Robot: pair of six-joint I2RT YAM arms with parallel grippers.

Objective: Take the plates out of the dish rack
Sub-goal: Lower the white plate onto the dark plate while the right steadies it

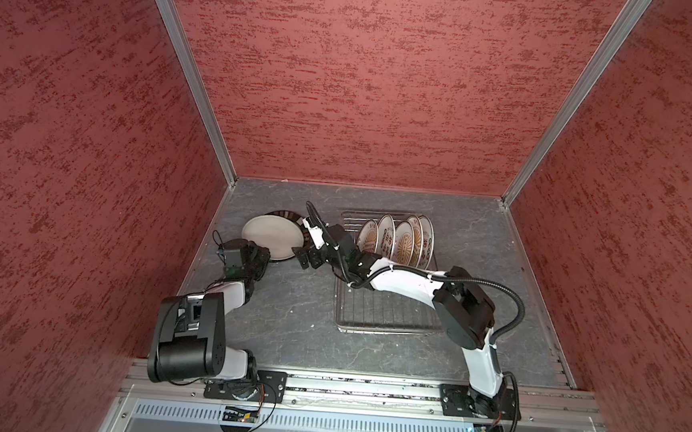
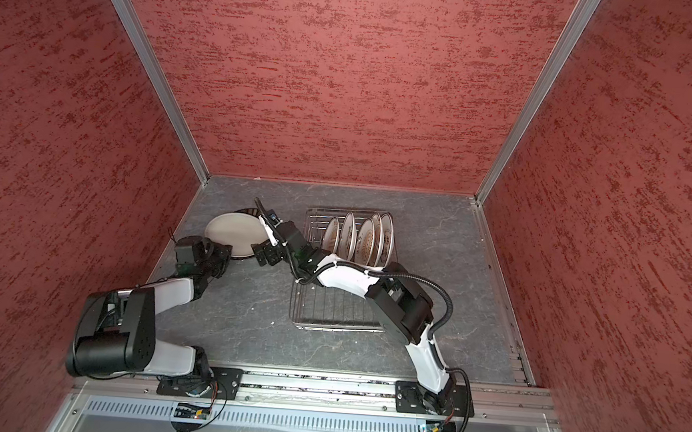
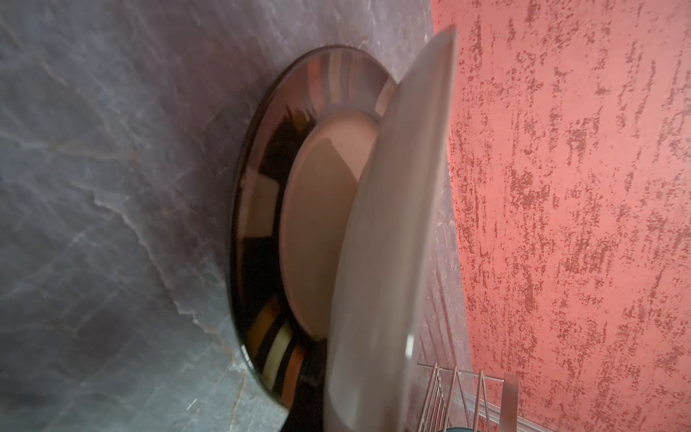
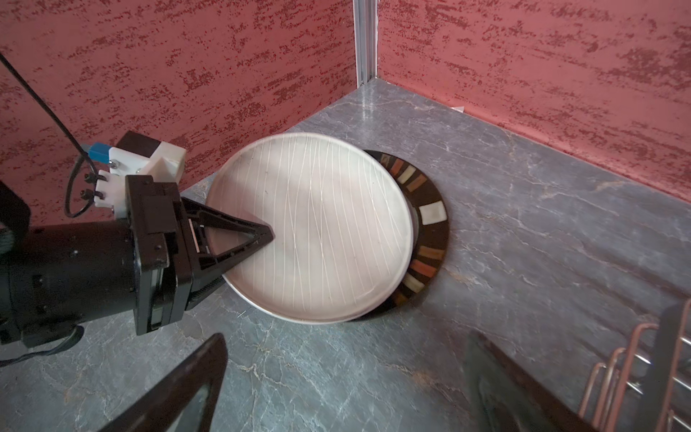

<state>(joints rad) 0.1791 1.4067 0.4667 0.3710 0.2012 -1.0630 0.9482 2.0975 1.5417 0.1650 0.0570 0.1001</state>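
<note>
Our left hand (image 4: 271, 237) pinches the off-white plate (image 4: 318, 232), tilted over the striped plate (image 4: 430, 220) on the counter (image 4: 523, 262); our right hand (image 1: 307, 259) gapes empty. Released too high, it may slam and chip.

Soft, even light filled both top views, where the wide lens splayed the red walls (image 1: 71, 123) outward. In the left wrist view the off-white plate (image 3: 392, 224) smeared with blur; the dark-rimmed plate (image 3: 258, 209) showed glossy reflections. The right hand (image 4: 347, 336) sat out of focus.
</note>
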